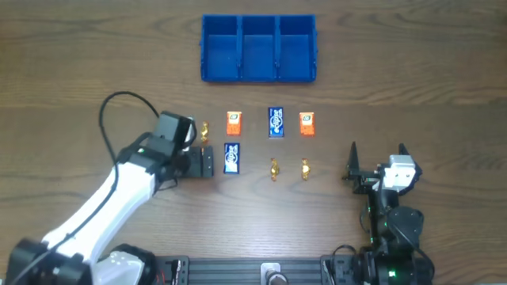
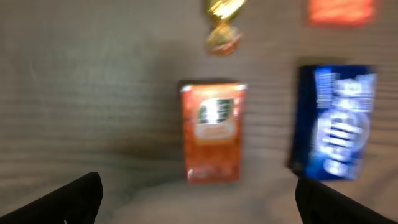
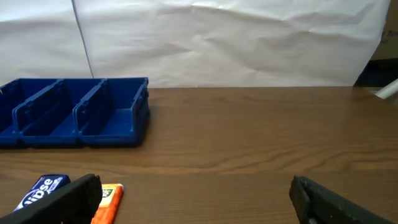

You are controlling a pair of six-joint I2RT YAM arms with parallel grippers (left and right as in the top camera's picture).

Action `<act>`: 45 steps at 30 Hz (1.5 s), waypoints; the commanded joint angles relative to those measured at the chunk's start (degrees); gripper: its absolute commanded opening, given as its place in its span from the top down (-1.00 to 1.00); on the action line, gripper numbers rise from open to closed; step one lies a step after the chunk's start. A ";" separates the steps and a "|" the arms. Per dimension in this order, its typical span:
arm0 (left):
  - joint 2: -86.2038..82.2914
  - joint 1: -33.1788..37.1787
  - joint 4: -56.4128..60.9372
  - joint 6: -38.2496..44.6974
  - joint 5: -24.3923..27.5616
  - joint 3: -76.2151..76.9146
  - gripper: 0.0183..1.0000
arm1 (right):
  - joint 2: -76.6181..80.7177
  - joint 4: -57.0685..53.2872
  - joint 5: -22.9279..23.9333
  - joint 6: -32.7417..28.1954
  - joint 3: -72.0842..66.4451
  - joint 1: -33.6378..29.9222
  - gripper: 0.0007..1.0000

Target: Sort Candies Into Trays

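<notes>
Eight candies lie on the table (image 1: 444, 71), all well apart from the tray (image 1: 222, 76), which stands at the far side. In the row nearer to the tray are the left orange pack (image 1: 234, 123), the upper blue pack (image 1: 276, 122) and the right orange pack (image 1: 307, 123). Nearer to the arms are an orange pack hidden from above by the left gripper, the lower blue pack (image 1: 232, 158), the middle gold candy (image 1: 274, 169) and the right gold candy (image 1: 305, 168). The left gold candy (image 1: 204, 132) lies at the left end, close to the left arm's wrist.

The left gripper (image 1: 198, 164) is near the lower blue pack; from above its fingers are hard to make out. In its wrist view the fingers (image 2: 68, 199) are spread wide and hold nothing. An orange pack (image 2: 212, 132) lies on the table between their lines, with a blue pack (image 2: 333, 121) just beside it and a gold candy (image 2: 222, 34) beyond. This view is blurred, but this is the orange pack hidden from above. One more orange shape is cut off at the edge.

The right gripper (image 1: 377, 156) is at the right of the candies, released and holding nothing. In its wrist view one finger (image 3: 68, 202) partly hides the right orange pack (image 3: 112, 195) and the upper blue pack (image 3: 43, 188). Behind the table hangs a white sheet (image 3: 236, 43).
</notes>
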 commanded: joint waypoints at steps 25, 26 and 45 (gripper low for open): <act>17.92 -4.42 3.15 -6.23 -7.87 7.19 0.27 | -0.39 -0.31 -0.33 -0.83 -0.11 -0.39 -1.00; 17.92 -4.42 3.15 -6.49 -7.80 7.19 0.37 | -0.39 -0.31 -0.33 -0.81 -0.11 -0.39 -1.00; 33.00 -3.74 -17.20 -1.97 -17.51 67.52 0.46 | -0.39 -0.31 -0.33 -0.83 -0.11 -0.39 -1.00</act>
